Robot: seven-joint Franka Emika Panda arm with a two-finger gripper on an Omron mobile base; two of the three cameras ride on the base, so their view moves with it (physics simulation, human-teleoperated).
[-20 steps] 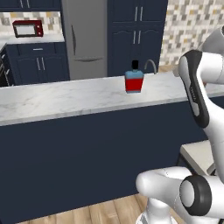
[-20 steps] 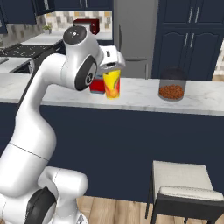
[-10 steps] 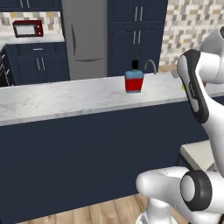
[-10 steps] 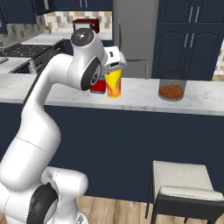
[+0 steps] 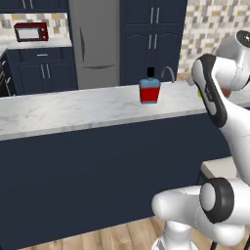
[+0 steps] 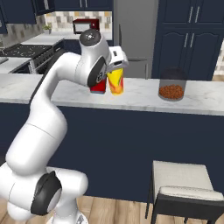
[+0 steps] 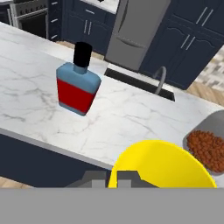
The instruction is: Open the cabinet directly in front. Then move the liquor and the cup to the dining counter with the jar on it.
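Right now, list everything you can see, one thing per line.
liquor: one, red body, light blue top, black cap, standing on the dining counter.
cup: one, yellow with a red-orange mark, beside the liquor, held in the claw.
jar: one, dark with brown contents, on the dining counter, apart from the cup.
dining counter: one, white-grey marble over a navy base.
stool: one, pale seat, before the counter.
microwave: one, red, far worktop.
claw: one, shut on the cup's rim.
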